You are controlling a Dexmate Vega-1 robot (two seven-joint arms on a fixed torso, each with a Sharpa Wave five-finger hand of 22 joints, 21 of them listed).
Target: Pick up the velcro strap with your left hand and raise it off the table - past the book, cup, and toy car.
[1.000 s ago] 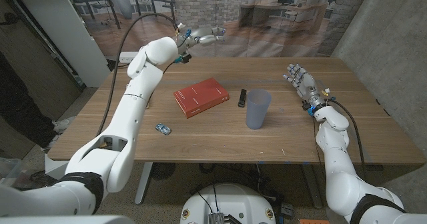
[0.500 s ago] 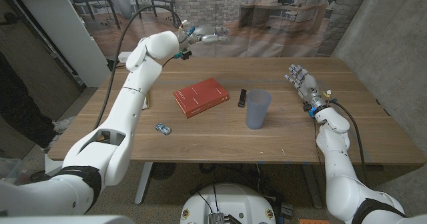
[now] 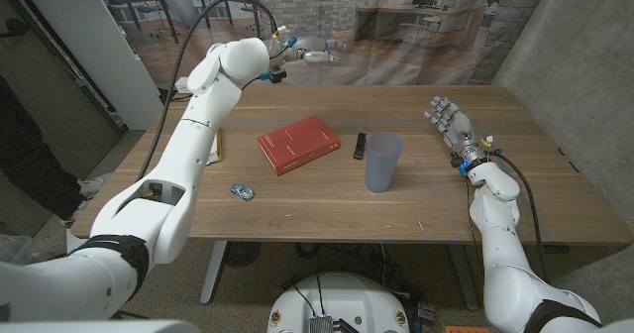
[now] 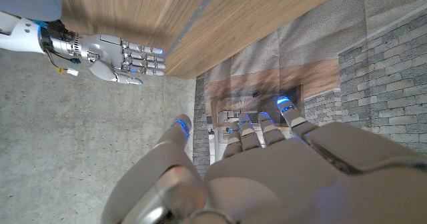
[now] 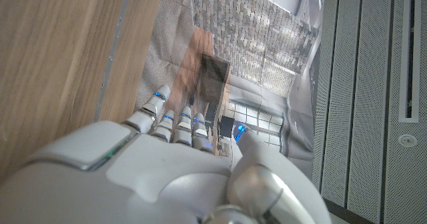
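- Wooden table (image 3: 297, 204) carries at least five things by our count, among them one red book (image 3: 299, 143), one blue-grey cup (image 3: 382, 162), one small toy car (image 3: 241, 189) and one dark strap (image 3: 362, 146).
- We see the strap lying flat on the wood, just beside the cup on its far left side and between the cup and the book.
- We find the left hand (image 3: 315, 54) raised well above the far edge of the table, well apart from the strap, with the book lying to the left of the strap as the head view shows it.
- Its fingers (image 4: 257, 127) reach out straight and apart, and we see nothing held in them.
- We see the right hand (image 3: 451, 123) near the table's right side, fingers pointing away from the robot, spread and holding nothing; it also appears in the left wrist view (image 4: 113, 54), extended over the table's edge.
- The car sits near the front left, apart from the book.
- A dark-clothed person (image 3: 30, 165) stands at the left edge.
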